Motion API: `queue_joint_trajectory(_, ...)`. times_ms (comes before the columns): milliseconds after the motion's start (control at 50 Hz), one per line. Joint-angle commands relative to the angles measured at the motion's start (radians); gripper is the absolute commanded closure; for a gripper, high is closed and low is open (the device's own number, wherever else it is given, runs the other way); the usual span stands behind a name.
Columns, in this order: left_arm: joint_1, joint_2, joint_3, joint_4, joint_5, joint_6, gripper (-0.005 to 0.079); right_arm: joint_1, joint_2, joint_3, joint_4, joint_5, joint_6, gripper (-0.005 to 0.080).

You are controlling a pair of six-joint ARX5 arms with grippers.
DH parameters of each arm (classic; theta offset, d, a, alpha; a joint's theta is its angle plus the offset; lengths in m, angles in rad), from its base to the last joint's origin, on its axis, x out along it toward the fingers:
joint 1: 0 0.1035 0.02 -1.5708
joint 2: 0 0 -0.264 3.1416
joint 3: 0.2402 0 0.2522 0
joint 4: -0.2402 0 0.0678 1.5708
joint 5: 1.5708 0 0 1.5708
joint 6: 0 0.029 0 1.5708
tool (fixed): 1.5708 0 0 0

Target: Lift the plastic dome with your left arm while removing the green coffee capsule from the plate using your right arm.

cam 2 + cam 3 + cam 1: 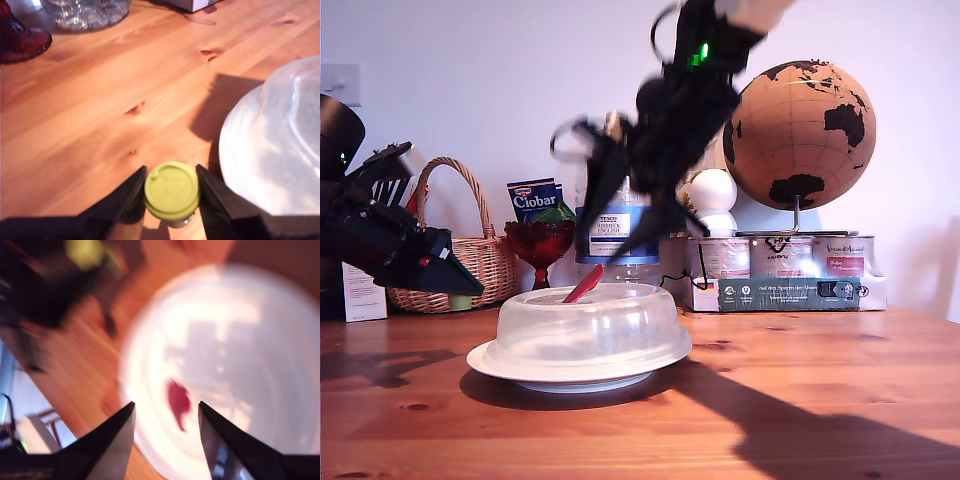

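Dome: the plastic dome (590, 330) sits flat on the plate (495, 368), its flared rim resting on the plate's rim; I judge it is set down so, since nothing grips it.
Red tab: the red tab handle (584, 284) stands tilted on top, the only easy place to take hold.
Second hand: my second hand (166, 412) hangs above the dome with its fingers spread, the tab showing between them but apart from both (the second wrist view is blurred).
First hand: my first hand (172, 192) is pinching the green coffee capsule (172, 191) across its sides, off the plate at the exterior view's left, above the worktop (820, 400).
Capsule to plate: just beside the dome's rim, not under it.
Judgement: the capsule looks already removed.
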Motion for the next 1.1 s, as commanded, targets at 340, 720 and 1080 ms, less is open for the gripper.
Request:
queue_joint_trajectory(340, 0.006, 0.059, -0.004, -0.033, -0.010, 0.009, 0.0550, -0.029, 0.013, 0.133, -0.063, 0.059, -0.003, 0.0391)
queue_joint_trajectory(720, 0.006, 0.078, -0.004, -0.044, -0.026, 0.024, 0.0550, -0.053, 0.012, 0.151, -0.070, 0.071, -0.003, 0.0391)
queue_joint_trajectory(1080, 0.005, 0.103, -0.004, -0.076, -0.032, 0.023, 0.0534, -0.057, 0.012, 0.151, -0.066, 0.078, -0.004, 0.0391)
